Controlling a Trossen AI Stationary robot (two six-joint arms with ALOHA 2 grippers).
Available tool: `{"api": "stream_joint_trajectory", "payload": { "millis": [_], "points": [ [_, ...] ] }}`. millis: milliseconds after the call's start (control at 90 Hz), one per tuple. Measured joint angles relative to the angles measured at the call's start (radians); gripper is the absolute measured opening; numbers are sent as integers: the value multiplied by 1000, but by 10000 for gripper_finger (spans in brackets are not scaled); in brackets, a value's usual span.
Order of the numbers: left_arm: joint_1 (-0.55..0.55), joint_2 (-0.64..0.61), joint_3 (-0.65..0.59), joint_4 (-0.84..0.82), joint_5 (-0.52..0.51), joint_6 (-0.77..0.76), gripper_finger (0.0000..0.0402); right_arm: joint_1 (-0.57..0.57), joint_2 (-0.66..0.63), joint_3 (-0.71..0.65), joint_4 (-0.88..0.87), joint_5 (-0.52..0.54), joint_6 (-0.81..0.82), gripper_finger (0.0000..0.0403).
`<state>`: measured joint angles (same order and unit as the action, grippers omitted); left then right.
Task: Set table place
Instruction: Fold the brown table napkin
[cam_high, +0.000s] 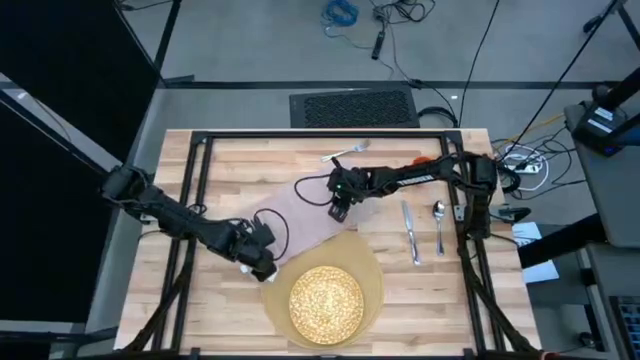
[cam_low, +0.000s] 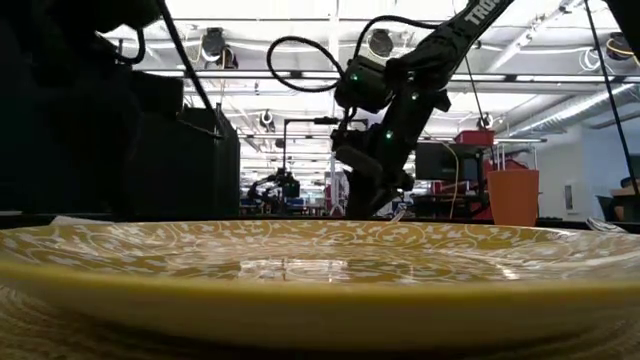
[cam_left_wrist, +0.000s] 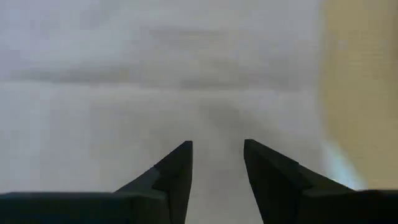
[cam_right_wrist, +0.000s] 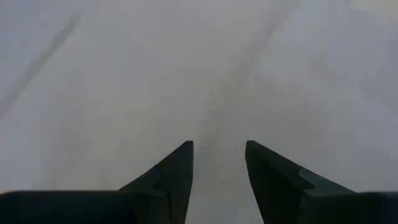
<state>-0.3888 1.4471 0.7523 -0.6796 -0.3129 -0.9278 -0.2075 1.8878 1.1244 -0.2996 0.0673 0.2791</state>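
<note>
A beige napkin (cam_high: 300, 215) lies spread flat on the table (cam_high: 230, 160), its near corner at the rim of the round tan placemat (cam_high: 372, 275). A yellow patterned plate (cam_high: 326, 300) sits on the placemat. My left gripper (cam_high: 262, 264) stands low over the napkin's near corner, its fingers slightly open (cam_left_wrist: 217, 155). My right gripper (cam_high: 340, 211) stands low over the napkin's far right part, also slightly open (cam_right_wrist: 219, 155). The cloth (cam_right_wrist: 186, 74) fills most of both wrist views. A fork (cam_high: 345, 152), a knife (cam_high: 410, 232) and a spoon (cam_high: 439, 225) lie on the bare wood. My left gripper points down at the napkin near its near corner (cam_left_wrist: 217, 118), cloth showing between the fingers; whether the fingertips touch it cannot be told. My right gripper points down at the napkin's far right part (cam_right_wrist: 219, 118) in the same way; touch cannot be told.
An orange cup (cam_low: 513, 197) stands at the far right, behind my right arm. The black frame (cam_high: 300, 133) rings the table. Bare wood lies left of the placemat and between the placemat and the knife.
</note>
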Motion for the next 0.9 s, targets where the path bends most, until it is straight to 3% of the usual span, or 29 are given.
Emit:
{"api": "stream_joint_trajectory", "payload": {
  "millis": [189,367,900],
  "points": [
    [75,-18,7,-83,-34,72,131,80,-41,1,-105,-23,46,132],
    [147,-5,-44,-63,-12,102,131,129,-39,-2,-174,-21,77,132],
    [125,6,-93,167,126,98,131,2,18,-3,-51,-31,-22,132]
  ]
}}
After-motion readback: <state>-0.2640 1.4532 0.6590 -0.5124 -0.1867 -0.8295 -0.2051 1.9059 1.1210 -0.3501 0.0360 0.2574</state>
